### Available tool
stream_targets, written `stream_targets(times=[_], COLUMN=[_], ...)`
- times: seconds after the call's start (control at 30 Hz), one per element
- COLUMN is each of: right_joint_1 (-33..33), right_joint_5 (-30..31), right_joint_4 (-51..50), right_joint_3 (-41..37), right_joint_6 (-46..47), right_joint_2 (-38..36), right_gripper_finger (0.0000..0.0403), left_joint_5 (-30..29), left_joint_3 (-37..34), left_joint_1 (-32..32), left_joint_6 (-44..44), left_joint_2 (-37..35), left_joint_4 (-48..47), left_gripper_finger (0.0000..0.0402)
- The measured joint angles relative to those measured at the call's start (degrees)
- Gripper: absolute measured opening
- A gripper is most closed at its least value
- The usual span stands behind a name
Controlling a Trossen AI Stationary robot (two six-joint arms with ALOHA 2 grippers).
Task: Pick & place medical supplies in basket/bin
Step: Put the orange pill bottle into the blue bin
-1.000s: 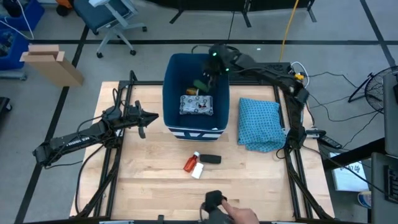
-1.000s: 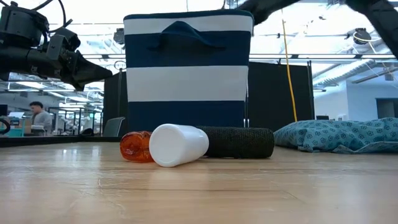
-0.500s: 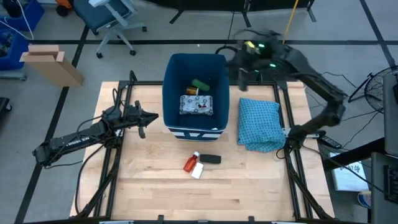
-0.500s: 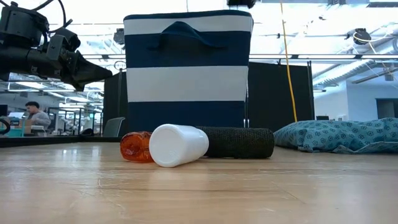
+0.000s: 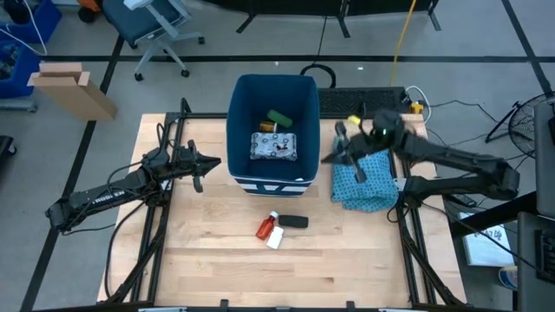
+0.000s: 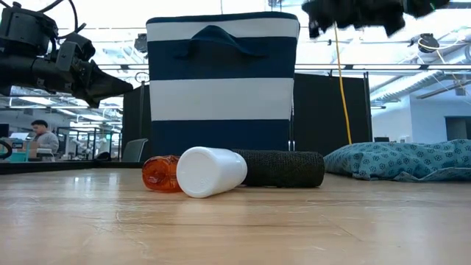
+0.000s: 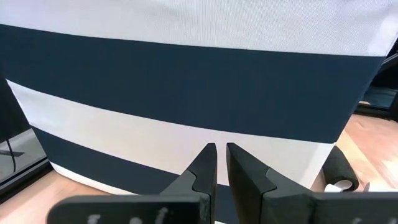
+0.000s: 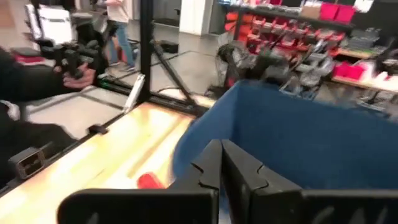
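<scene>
The dark-blue bin (image 5: 236,121) stands at the table's far middle, white-striped in the low view (image 6: 221,81). In it lie a flat white packet (image 5: 274,146) and a green oblong (image 5: 279,117). On the table in front of it lie an orange pill bottle (image 5: 267,230) with a white cap (image 6: 210,171) and a black oblong (image 5: 295,222). My left gripper (image 5: 201,165) hovers shut beside the bin's left wall (image 7: 186,93). My right gripper (image 5: 331,158) hangs shut and empty in the air above the cloth's left part.
A folded blue patterned cloth (image 5: 364,173) lies right of the bin, under my right arm. Black frame rails (image 5: 156,225) run along the table's left and right sides. Bare wood lies near the front edge. A person (image 6: 45,138) sits far behind.
My right gripper has risen out of the bin and swung toward the table's right and near side, ending high beside the bin above the cloth's edge. A person's hand at the table's near edge has withdrawn. The things on the table have stayed put.
</scene>
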Motion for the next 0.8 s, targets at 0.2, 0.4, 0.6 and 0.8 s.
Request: stream_targets(times=[0.2,0.4,0.6,0.8], right_joint_1=[-0.14,-0.72,-0.21,-0.54], right_joint_5=[0.14,2.32,6.17,7.43], right_joint_4=[15.98,23.9,33.07,34.26], right_joint_3=[-14.79,-22.04,-28.64,-31.56], right_joint_6=[4.29,6.65,7.54,7.07], right_joint_2=[-0.02,0.29,0.29,0.29], right_gripper_finger=[0.0001,0.0001,0.0,0.0], left_joint_5=[0.04,0.0,-0.02,-0.02], left_joint_3=[0.0,0.0,0.0,0.0], left_joint_1=[0.0,-0.01,-0.01,0.0], left_joint_6=[-1.61,-2.0,-2.42,0.27], left_joint_2=[0.0,0.0,0.0,0.0], left_joint_4=[-0.02,0.0,0.0,-0.02], left_gripper_finger=[0.0035,0.0035,0.0035,0.0035])
